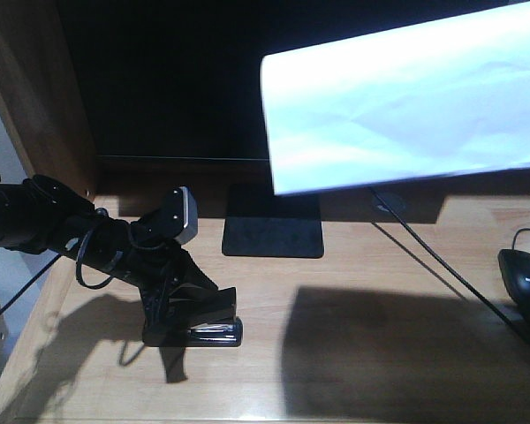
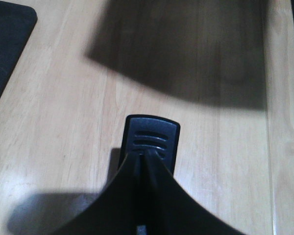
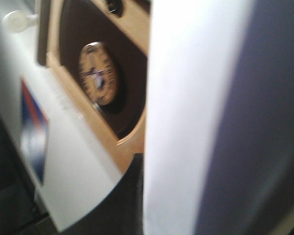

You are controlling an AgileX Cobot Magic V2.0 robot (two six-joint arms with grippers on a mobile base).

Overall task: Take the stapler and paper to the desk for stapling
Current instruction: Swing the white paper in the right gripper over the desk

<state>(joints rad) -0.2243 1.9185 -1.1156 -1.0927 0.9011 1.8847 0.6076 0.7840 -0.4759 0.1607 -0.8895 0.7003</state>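
Two arms we log | left gripper [image 1: 184, 315] narrow, clasping stapler [image 1: 216, 332] resting on desk [image 1: 380, 353] | right gripper [image 3: 136, 193] pinching paper [image 1: 406, 97] aloft above desk

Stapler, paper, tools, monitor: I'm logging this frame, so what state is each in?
stapler, closed, clamped in the left tool, down at the desk
paper, held aloft, slightly creased
left tool, shut on the stapler
right tool, shut on the paper
monitor, screen dark
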